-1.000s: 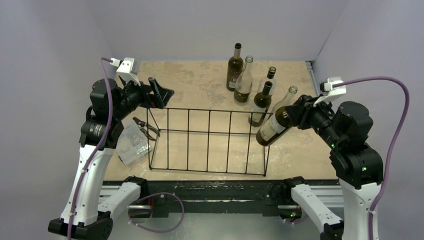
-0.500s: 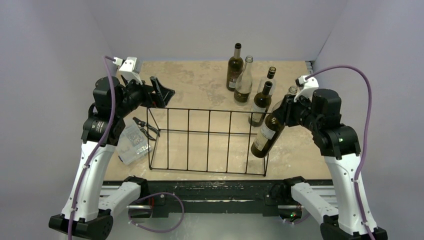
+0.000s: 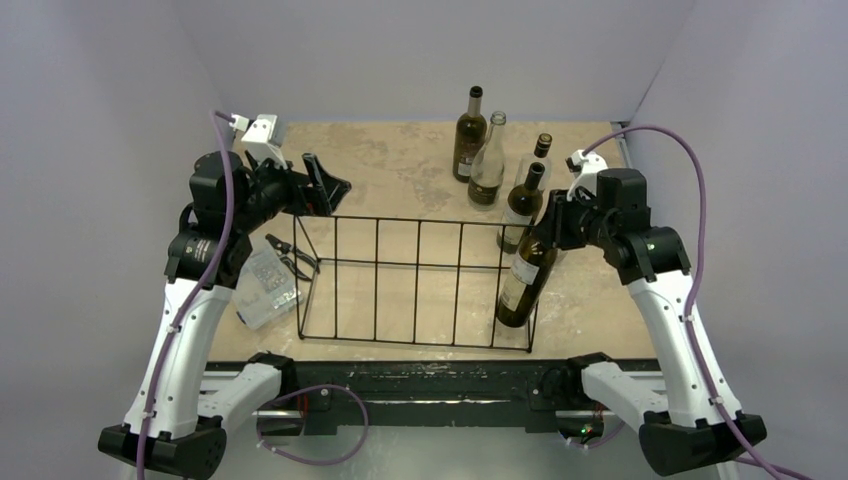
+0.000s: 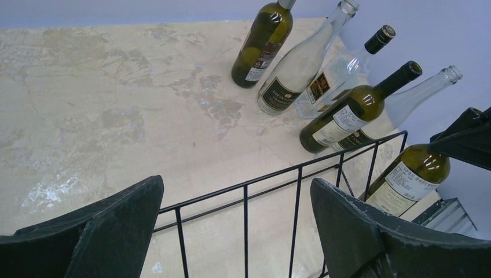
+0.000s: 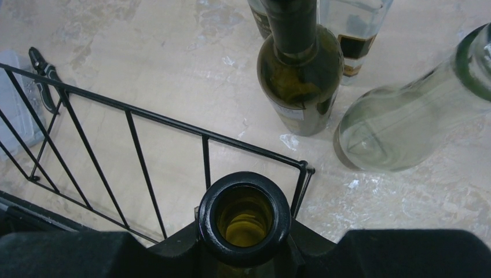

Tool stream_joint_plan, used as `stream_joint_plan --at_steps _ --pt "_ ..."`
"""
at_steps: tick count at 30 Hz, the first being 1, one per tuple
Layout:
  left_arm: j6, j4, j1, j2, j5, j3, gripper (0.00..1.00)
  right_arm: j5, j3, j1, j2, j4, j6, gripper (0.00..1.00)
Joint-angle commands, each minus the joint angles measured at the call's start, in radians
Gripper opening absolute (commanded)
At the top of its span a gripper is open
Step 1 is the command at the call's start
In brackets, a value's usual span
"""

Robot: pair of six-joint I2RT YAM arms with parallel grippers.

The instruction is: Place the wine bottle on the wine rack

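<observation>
Now we see right jaws clamped on neck of the wine bottle [image 3: 520, 285], tilted inside right end of the wine rack [image 3: 418, 265]. Left jaws gape wide, empty, over rack's left-rear corner. Spare bottles [image 3: 470, 135] crowd just behind; clear box [image 3: 262, 290] & pliers [image 3: 292, 258] lie left of rack on bench [image 3: 390, 165].
</observation>
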Motion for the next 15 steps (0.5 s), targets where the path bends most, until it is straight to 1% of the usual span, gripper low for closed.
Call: stream_joint_plan --at_steps 1,15 --pt "-0.001 0.009 -0.007 0.002 0.023 0.026 0.98 -0.06 -0.014 0.01 -0.006 0.115 0.018 0.0" --pt "-0.007 0.011 -0.007 0.007 0.03 0.025 0.97 -0.046 -0.043 0.077 0.038 0.08 0.013 0.0"
